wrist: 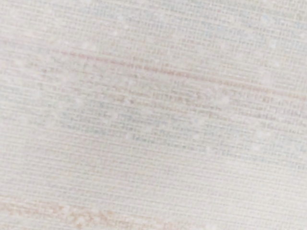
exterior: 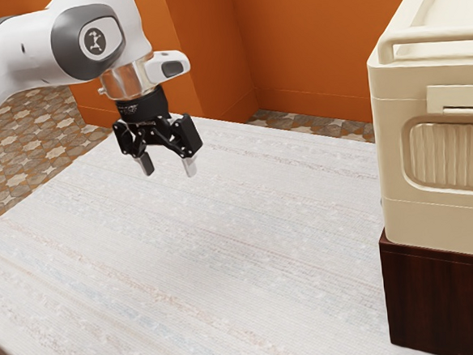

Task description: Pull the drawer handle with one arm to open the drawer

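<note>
Bench (exterior: 226,267): cloth-covered, faintly striped; extends beside the cream cabinet toward the exterior view's left; its weave appears in the wrist view.
Arm (exterior: 17,55): enters on the side away from the cabinet; its hand points downward.
Cream cabinet (exterior: 393,158): the landmark; stands on the dark wooden base. A pull made at a slant could drag or tip it instead of freeing the drawer.
Dark wooden base (exterior: 439,293): directly beneath the cabinet. A low, hasty approach could strike it or the cabinet's corner.
Ribbed panel (exterior: 454,156): set in the cabinet's face, below the slotted strip. If mistaken for the drawer front, it would misdirect the reach.
Gripper (exterior: 168,166): fingers spread, nothing between them; above the bench, well apart from the cabinet.
Slotted strip (exterior: 442,98): probably the drawer handle, on the cabinet's upper face; well away from the gripper, toward the exterior view's right. Being shallow, it could slip from a poorly aligned grasp; the downward-pointing hand probably needs reorienting first.
</note>
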You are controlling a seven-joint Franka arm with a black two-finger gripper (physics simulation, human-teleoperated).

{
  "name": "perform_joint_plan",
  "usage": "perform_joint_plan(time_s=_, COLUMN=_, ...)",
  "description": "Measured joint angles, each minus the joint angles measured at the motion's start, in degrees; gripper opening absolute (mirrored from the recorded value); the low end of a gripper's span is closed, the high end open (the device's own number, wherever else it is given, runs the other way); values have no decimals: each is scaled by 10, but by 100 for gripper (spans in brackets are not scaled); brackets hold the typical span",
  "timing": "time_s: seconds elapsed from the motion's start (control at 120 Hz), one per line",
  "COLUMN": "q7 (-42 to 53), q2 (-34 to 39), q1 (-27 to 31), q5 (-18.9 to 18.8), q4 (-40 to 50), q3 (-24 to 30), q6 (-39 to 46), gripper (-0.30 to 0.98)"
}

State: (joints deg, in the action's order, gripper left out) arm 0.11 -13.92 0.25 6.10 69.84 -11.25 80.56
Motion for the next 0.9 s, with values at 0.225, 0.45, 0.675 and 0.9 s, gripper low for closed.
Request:
perform_joint_plan(time_s=0.225, q7=18, q2=0, q1=3, q5=0, q4=-1, q3=0, q6=2, gripper=69)
perform_joint_plan(time_s=0.45, q7=25, q2=40, q1=-14, q5=-9, q4=-75, q3=22, q6=-15, gripper=69)
perform_joint_plan(time_s=0.675, q7=10, q2=35, q1=-23, q5=-6, q4=-69, q3=49, q6=21, gripper=69)
perform_joint_plan(time_s=0.9, q7=-8, q2=-54, q1=-42, q5=-4, q4=-68, q3=52, q6=141, gripper=69)
